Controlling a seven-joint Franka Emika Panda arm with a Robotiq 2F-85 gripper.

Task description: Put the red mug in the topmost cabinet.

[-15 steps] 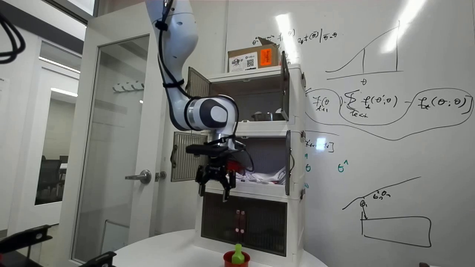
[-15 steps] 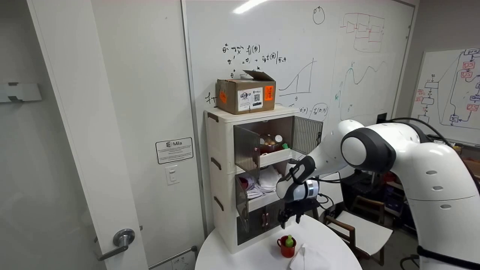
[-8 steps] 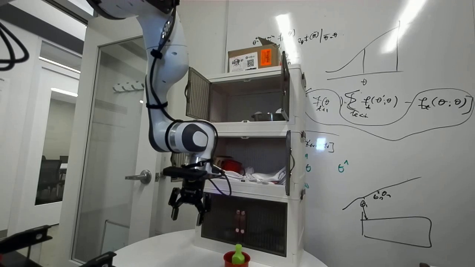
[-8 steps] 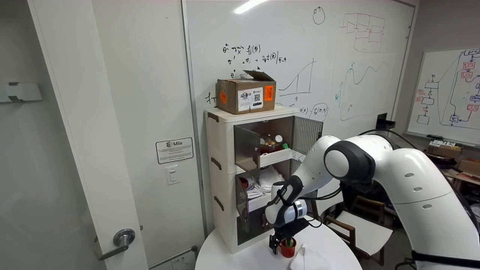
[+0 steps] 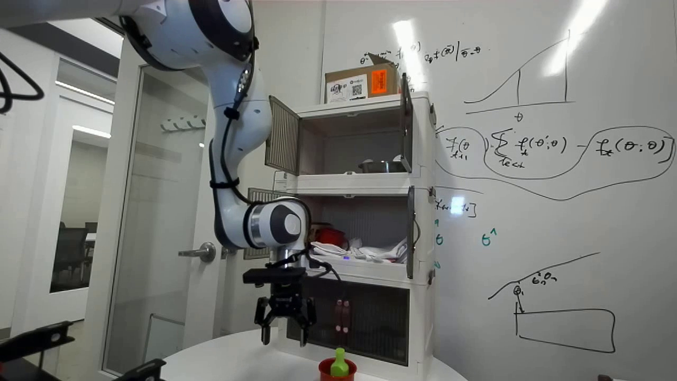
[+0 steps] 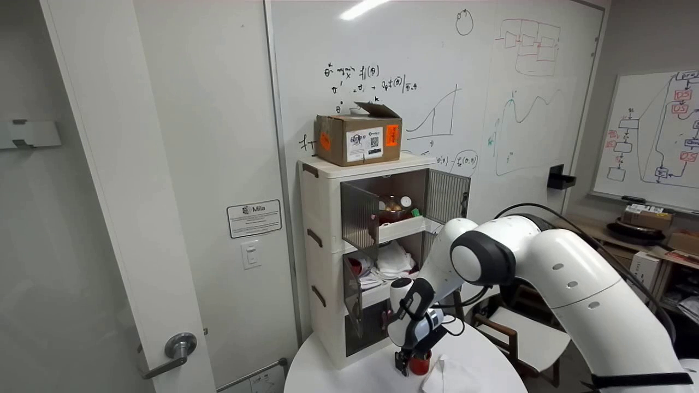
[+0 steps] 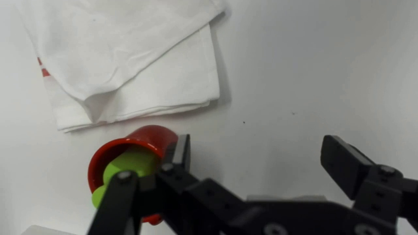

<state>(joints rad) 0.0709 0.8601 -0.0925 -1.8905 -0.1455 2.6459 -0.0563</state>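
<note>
Red mug (image 7: 156,135) stood upright on the white bench (image 7: 277,98), yellow-green object (image 5: 339,364) sticking up out of it. Fingers (image 7: 347,166) were spread wide, bench showing between them. In the wrist view one finger covered part of the mug; in an exterior view they were off to one side of the mug, gap visible. White cloth (image 6: 450,376) lay just beside the mug; couldn't tell if touching. Cabinet unit (image 6: 327,273) stood near the mug. Topmost cabinet (image 5: 338,140), well above the mug, had its upper doors (image 5: 283,135) swung out and held a bowl (image 5: 382,167). Middle compartment (image 5: 370,217), also above the mug, held a red container (image 5: 330,236) and white linens (image 5: 378,252). Dark bottom doors (image 5: 375,328), nearest the mug, were closed. Cardboard box (image 6: 357,136) sat on top of the unit, highest above the mug.
</note>
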